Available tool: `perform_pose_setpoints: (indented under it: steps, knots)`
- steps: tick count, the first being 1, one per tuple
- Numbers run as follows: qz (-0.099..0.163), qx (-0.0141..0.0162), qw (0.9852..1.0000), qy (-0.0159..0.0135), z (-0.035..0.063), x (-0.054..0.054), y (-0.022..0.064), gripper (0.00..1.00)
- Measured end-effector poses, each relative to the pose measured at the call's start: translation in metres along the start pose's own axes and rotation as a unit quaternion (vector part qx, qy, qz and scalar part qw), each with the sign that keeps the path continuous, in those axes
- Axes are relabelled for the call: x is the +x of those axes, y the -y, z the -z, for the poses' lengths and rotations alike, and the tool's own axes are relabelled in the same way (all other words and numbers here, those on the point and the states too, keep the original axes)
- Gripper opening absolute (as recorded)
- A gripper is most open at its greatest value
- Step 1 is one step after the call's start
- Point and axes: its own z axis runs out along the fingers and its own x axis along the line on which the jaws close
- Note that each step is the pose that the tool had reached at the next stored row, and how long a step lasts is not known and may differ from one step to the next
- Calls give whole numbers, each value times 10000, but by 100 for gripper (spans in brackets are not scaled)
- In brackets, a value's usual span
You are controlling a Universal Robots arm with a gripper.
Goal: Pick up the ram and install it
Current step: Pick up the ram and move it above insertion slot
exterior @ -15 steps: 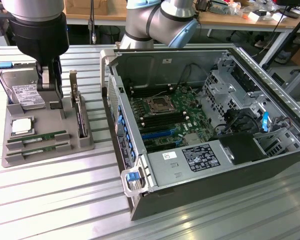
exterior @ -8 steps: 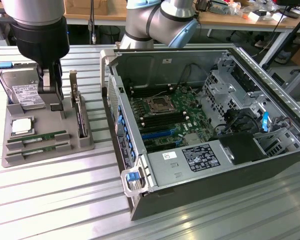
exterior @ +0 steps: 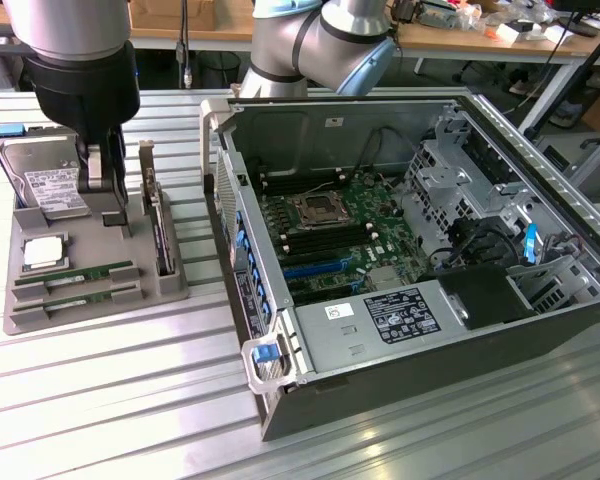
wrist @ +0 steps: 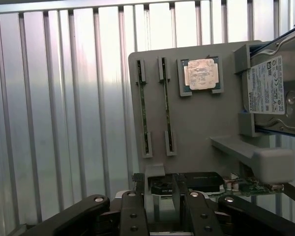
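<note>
The first ram stick [exterior: 75,272] [wrist: 166,110] stands on its long edge in a slot of the grey tray [exterior: 100,312] [wrist: 201,128], next to the processor chip [exterior: 42,252] [wrist: 201,73]. The second ram stick [exterior: 80,293] [wrist: 144,113] stands parallel to it in the adjacent slot, on the side away from the chip. Both sticks are seated in the tray, and neither is touched by the gripper.

The gripper [exterior: 108,200] [wrist: 157,189] hangs over the far part of the tray, between the hard drive [exterior: 50,185] [wrist: 278,88] and the upright expansion card [exterior: 160,225] [wrist: 246,186]. Its jaws stand apart and clamp nothing. In the wrist view, one end of the expansion card and a grey tray post lie in line with the gap between the fingers [wrist: 135,196].

The tray rests on the ribbed metal table [exterior: 130,400] [wrist: 64,98]. On the exterior view's right of the tray stands the open computer case [exterior: 430,385]. The motherboard [exterior: 340,235] is exposed inside it, with the processor socket [exterior: 318,208] at its centre.
</note>
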Motion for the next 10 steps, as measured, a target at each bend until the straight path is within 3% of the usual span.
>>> perform_pose_setpoints:
  steps: [10]
  knots:
    - [0,0,10000,0,-52,-2,0,36]
